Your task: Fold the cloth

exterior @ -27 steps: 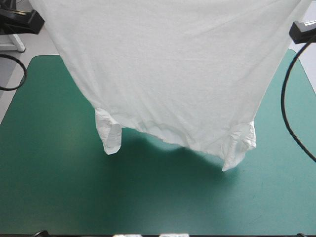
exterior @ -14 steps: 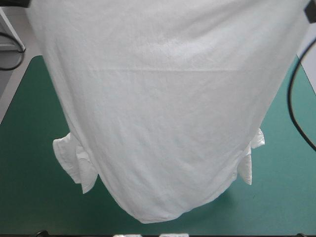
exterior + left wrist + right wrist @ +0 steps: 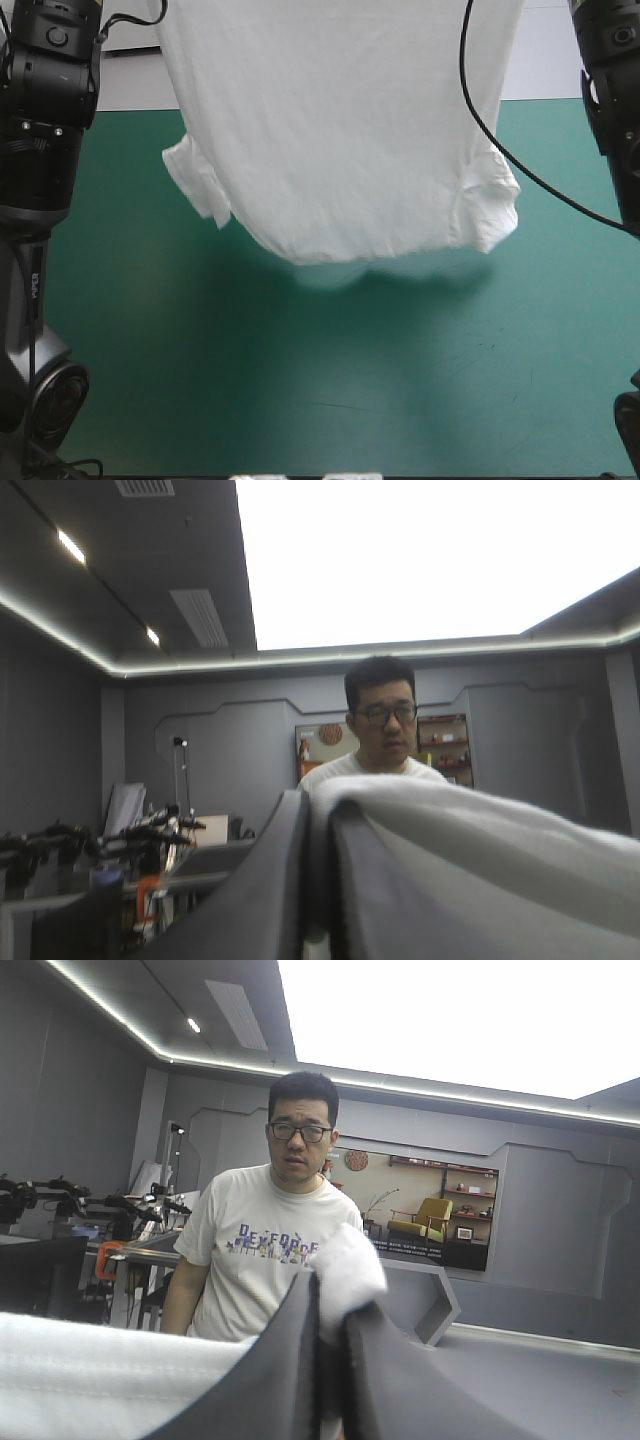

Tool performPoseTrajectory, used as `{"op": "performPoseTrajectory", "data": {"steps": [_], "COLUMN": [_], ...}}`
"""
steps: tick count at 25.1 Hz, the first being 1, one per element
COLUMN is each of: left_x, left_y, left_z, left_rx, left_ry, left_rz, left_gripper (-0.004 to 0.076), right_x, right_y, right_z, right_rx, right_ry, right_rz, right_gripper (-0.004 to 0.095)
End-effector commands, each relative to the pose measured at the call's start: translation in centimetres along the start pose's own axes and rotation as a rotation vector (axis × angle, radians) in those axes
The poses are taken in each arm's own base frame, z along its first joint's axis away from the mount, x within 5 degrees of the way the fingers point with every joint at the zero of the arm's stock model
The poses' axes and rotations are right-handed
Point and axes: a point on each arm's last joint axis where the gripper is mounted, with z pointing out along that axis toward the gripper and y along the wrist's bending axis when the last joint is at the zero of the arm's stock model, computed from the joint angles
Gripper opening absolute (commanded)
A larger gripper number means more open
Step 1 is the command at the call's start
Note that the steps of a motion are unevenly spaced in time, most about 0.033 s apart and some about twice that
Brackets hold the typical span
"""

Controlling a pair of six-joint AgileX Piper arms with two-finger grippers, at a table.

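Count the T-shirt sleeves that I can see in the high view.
2. One sleeve hangs at the lifted T-shirt's left side, the other sleeve at its right; none seems hidden.

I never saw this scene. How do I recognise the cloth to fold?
Start at the teal-green table. Above its far half hangs the T-shirt, pinched by the left hand and the right hand. It is white, with short sleeves dangling low.

T-shirt (image 3: 340,130), earlier low over the table's (image 3: 300,400) near half, now farther back, toward the far edge
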Motion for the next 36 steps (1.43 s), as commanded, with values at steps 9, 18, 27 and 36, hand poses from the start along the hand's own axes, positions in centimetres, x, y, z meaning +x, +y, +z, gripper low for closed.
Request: {"op": "performPoseTrajectory", "data": {"steps": [9,18,27,36], "left_x": [3.1,23.8,28.5,28.2], "left_y": [0.6,-0.2,-0.7,-0.9], "left_z": [2.1,4.0,-0.1,-10.6], "left_rx": [-0.039,-0.118,-0.125,-0.034], "left_ry": [0.031,0.621,0.863,1.017], "left_rz": [-0.022,-0.063,-0.095,-0.094], "left_gripper": [-0.001,-0.001,-0.001,-0.001], "right_x": [1.8,22.3,30.3,30.7], "right_y": [-0.4,1.7,2.9,2.7], "right_z": [2.1,7.7,3.4,-7.8], "right_rx": [0.092,0.095,-0.017,-0.082], "right_ry": [0.087,0.697,0.983,1.054], "right_rz": [0.074,0.133,0.108,0.123], "right_gripper": [-0.0017,-0.0017,-0.0017,-0.0017]}}
